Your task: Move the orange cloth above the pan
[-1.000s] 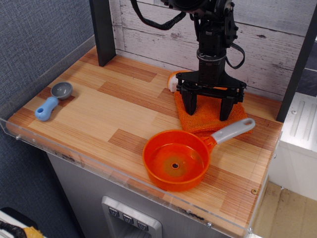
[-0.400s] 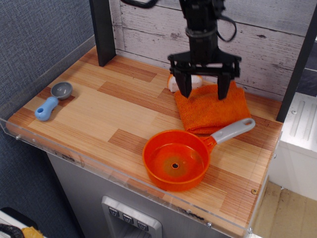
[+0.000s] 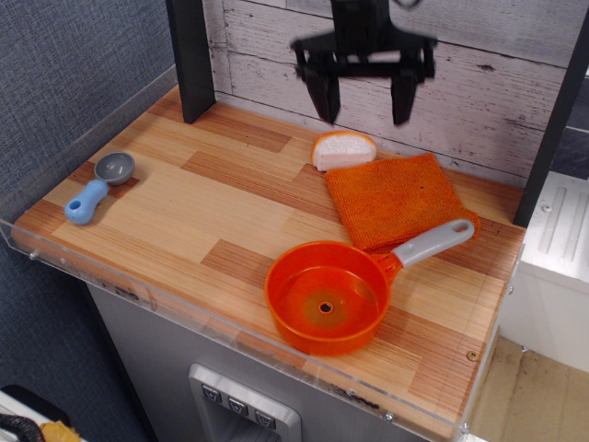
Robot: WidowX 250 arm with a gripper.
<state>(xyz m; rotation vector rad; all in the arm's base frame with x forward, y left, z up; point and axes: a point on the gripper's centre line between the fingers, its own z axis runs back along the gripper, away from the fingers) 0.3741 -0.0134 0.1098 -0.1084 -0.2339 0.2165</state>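
Claw (image 3: 363,97) risen, open, orange cloth (image 3: 397,200) behind pan (image 3: 324,297)

The cloth (image 3: 396,200) lies flat on the table (image 3: 221,207), at the back right. The pan (image 3: 324,296) sits in front of it, near the front edge. The pan's handle (image 3: 431,242) points back and to the right and lies over the front edge of the cloth. A small toy food piece (image 3: 342,149) sits just behind the cloth's left corner. A scoop (image 3: 99,187) lies far to the left. The gripper (image 3: 363,99) hangs in the air, above the toy food piece and the back of the cloth, touching nothing.
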